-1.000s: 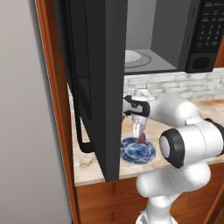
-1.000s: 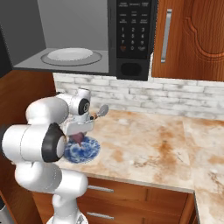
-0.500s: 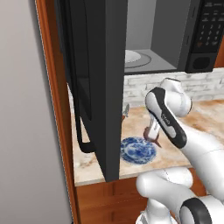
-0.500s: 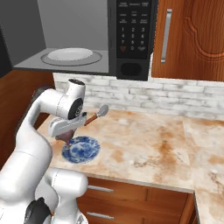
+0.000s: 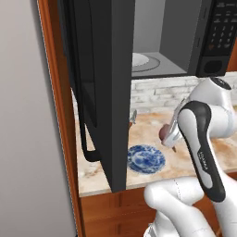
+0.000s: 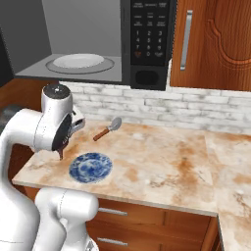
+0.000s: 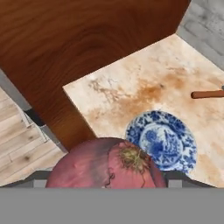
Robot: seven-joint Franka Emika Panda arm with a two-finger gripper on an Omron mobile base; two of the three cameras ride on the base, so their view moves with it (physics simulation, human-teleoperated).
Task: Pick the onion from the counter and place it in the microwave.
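Gripper sits at centre right of the left base view, largely masked by the white forearm; its fingers are closed around the onion, a reddish-purple ball visible just beyond the arm's edge and raised clear of the counter. From the hand view the onion occupies the lower centre of the frame, pressed close to the lens, root tuft facing up. Below it, toward the right of that frame, lies the blue-and-white plate on the marbled counter, with a wooden handle entering at the right edge. In the right base view the plate rests near the counter's front edge at lower left, and a spoon-like utensil lies beyond it toward the brick wall. Microwave stands in the upper left of that frame, door swung wide open, white turntable exposed inside. Onion is outside the cavity, below its level
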